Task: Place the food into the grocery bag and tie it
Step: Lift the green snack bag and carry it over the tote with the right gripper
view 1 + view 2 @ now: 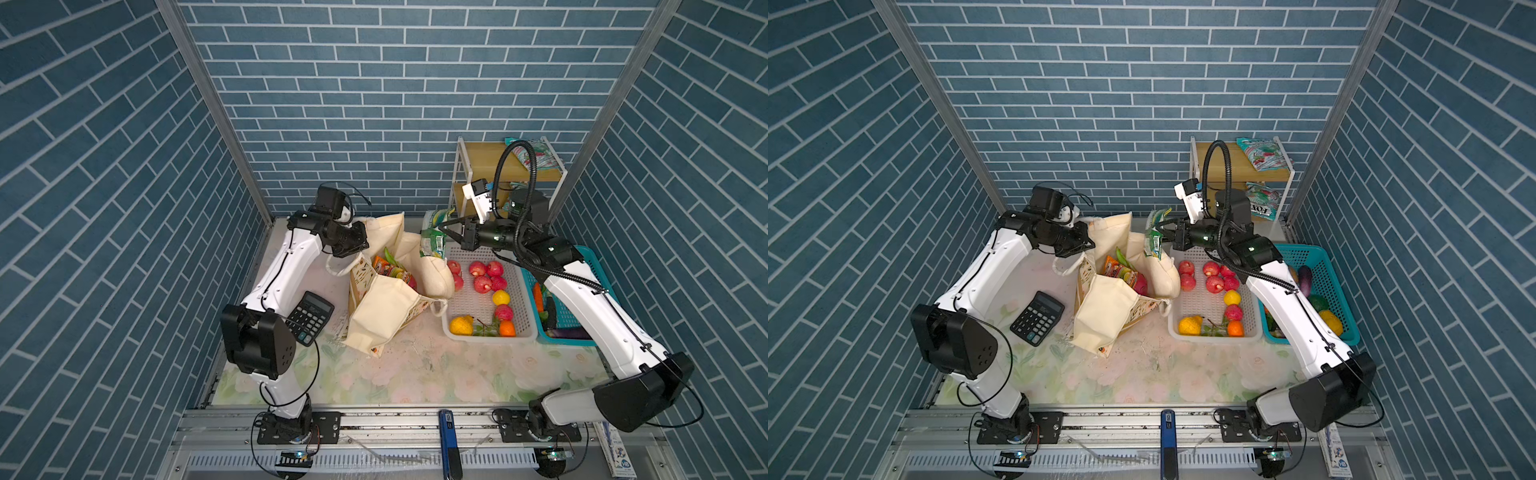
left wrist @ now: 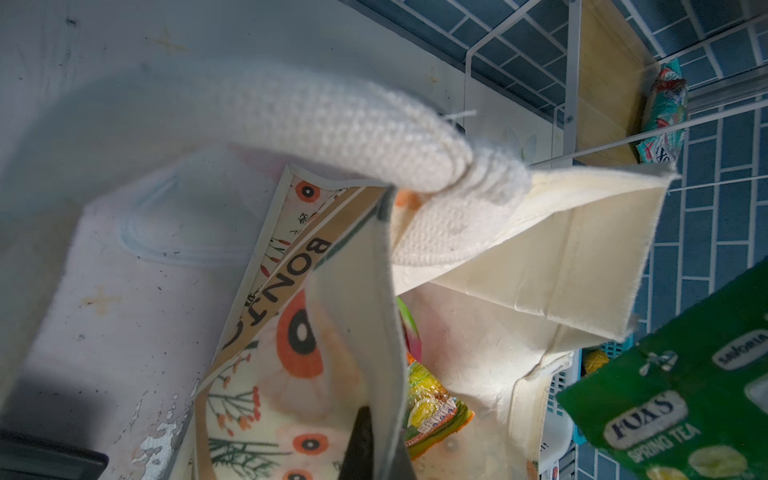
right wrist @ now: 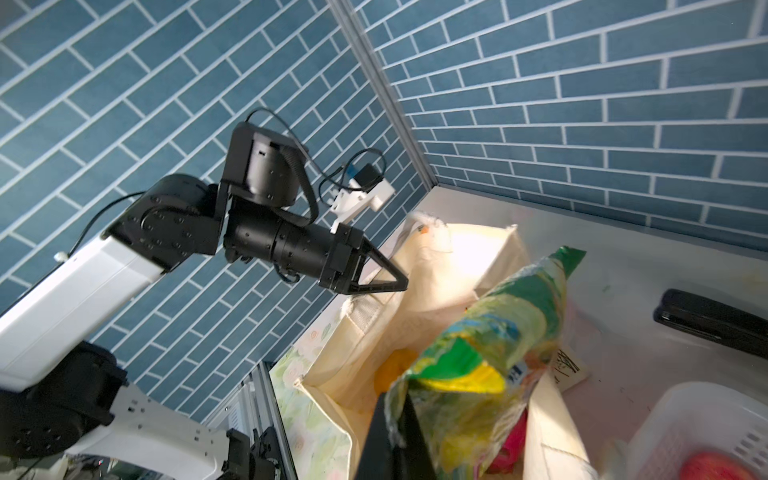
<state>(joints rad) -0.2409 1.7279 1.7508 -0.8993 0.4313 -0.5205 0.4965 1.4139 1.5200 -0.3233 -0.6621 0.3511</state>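
Right wrist view has the right tool (image 3: 399, 419) clamped on a crinkled green snack packet (image 3: 490, 353). The packet hangs from the tool's tips over the near edge of the grocery bag's (image 3: 419, 266) open mouth. In both top views that arm reaches high above the white basket (image 1: 490, 337), with its wrist levelled toward the bag. Facing it, the left tool (image 3: 401, 284) is pinched shut on the bag's far rim, just beside a cream handle (image 2: 332, 124). Its arm slants up off the tabletop (image 1: 415, 374) and the wrist is bent over. Beneath the packet, inside the bag, lie an orange packet (image 1: 388, 269) and a pink dragon fruit (image 1: 1140, 284).
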